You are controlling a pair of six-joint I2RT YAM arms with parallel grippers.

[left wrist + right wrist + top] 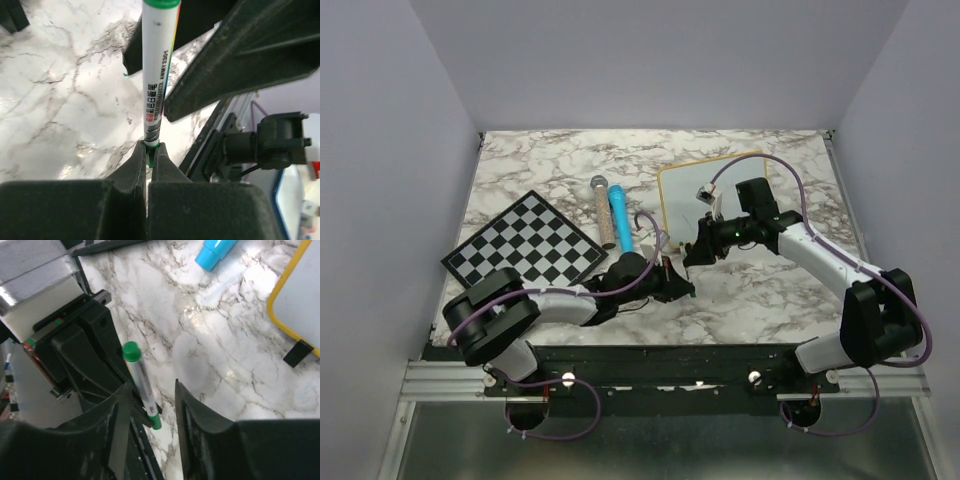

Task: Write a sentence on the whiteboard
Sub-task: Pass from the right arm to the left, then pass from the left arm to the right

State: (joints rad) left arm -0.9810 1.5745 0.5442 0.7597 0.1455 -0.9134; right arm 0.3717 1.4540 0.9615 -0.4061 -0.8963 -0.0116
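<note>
Marble-pattern table, left gripper clamped on green marker end, right gripper parted astride marker barrel, whiteboard just beyond.

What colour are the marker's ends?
Green; the marker shows best in the right wrist view.

Top external camera: fixed above and behind the arm bases, looking steeply down from a distance over the whole marble table. Left wrist camera: very close behind the left gripper, sighting along the marker across the tabletop. Right wrist camera: close above the right gripper, looking down, and sharing that marker and the marble around it with the left wrist view.
</note>
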